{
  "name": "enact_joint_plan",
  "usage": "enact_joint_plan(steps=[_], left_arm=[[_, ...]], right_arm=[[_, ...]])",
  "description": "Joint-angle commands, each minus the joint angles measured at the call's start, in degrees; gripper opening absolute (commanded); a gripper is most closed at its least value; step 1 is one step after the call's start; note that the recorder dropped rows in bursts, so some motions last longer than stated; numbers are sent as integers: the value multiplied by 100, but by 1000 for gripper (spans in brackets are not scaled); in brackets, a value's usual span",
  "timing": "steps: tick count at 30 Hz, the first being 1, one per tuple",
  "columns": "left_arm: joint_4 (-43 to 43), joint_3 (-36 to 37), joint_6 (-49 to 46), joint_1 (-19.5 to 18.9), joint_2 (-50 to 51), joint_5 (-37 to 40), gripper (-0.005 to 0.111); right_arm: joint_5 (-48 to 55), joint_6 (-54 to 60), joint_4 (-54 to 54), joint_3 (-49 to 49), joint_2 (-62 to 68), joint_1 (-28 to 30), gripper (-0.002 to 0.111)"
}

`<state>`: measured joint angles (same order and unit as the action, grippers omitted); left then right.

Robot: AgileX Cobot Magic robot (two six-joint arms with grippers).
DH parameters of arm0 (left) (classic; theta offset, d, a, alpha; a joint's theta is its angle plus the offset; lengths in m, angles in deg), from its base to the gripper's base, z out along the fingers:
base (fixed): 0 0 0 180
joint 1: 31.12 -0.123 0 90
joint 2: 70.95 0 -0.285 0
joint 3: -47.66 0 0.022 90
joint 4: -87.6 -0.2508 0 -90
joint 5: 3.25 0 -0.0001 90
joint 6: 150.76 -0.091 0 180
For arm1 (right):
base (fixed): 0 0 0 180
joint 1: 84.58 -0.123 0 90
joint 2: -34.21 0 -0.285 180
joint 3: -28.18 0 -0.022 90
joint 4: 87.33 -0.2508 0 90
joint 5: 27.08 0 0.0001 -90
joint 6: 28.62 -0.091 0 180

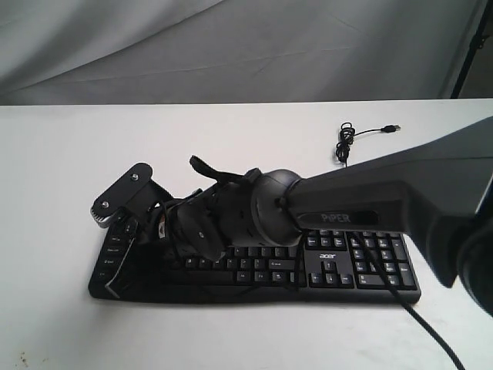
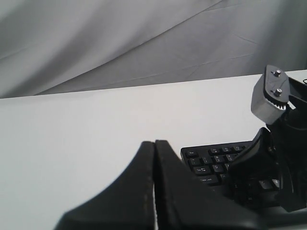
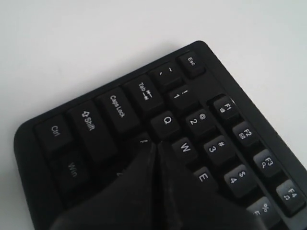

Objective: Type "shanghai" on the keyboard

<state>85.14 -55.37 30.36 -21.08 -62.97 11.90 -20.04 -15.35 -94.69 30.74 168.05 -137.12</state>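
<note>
The black keyboard (image 1: 362, 262) lies along the front of the white table; its acer logo shows beside the number pad. My right arm reaches across it to its left end. The right gripper (image 3: 156, 143) is shut with nothing in it. Its tips stand on the row below Q (image 3: 166, 120) and W, at the partly covered key next to Caps Lock (image 3: 117, 107); I cannot tell whether they press it. My left gripper (image 2: 154, 143) is shut and empty, held well above the table and short of the keyboard (image 2: 211, 160), pointing nearly level. It does not show in the exterior view.
The keyboard's thin USB cable (image 1: 347, 142) lies coiled on the table behind the keyboard. A second black cable (image 1: 427, 327) trails off the front right. The right arm's wrist camera bracket (image 2: 272, 93) rises above the keys. Grey cloth hangs behind the white table (image 1: 62, 154).
</note>
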Motion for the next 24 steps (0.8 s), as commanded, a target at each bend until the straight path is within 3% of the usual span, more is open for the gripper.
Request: enact_joint_plan(steps=[1, 24], left_arm=[[-4, 25, 16, 20, -20, -16, 0], [-4, 25, 16, 20, -20, -16, 0]], right_arm=[[-102, 34, 82, 33, 19, 2, 0], [53, 45, 96, 33, 28, 2, 0]])
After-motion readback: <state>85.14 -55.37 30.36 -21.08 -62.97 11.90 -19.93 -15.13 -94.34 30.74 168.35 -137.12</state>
